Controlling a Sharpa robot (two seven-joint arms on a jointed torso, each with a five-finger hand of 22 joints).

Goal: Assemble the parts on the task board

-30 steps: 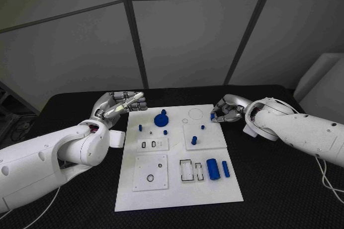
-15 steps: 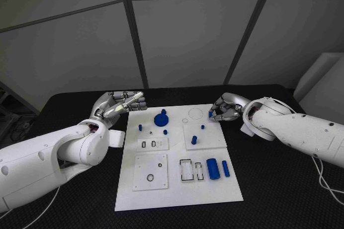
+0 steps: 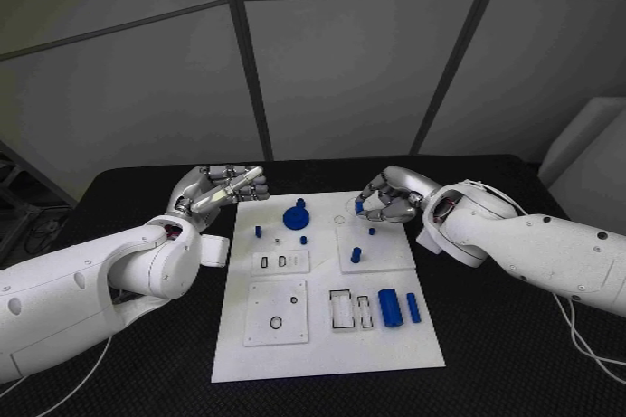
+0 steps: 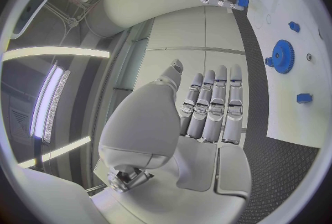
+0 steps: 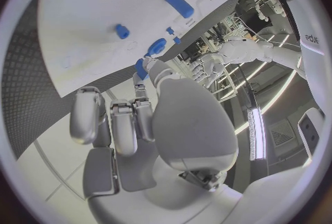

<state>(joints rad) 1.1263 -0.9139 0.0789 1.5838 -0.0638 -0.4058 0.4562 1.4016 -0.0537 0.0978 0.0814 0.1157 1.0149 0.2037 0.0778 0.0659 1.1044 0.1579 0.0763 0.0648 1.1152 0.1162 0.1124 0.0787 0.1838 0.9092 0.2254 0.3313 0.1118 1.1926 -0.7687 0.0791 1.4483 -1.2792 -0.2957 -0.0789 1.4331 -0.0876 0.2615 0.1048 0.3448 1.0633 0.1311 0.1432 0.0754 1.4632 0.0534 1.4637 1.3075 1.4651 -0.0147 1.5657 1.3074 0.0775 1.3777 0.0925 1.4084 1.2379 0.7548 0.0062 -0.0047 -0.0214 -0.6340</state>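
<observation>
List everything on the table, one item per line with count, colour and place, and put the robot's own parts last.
Flat white rectangular task board: one, white, middle of the black table.
Toothed blue gear: one, blue, far part of the board.
Large blue cylinder: one, blue, near right of the board.
Slim blue bar: one, blue, right beside the cylinder.
Small blue part: one, blue, pinched in the right hand.
Left hand: silver, holding nothing, off the board's far left corner.
Right hand: silver, over the board's far edge.
</observation>
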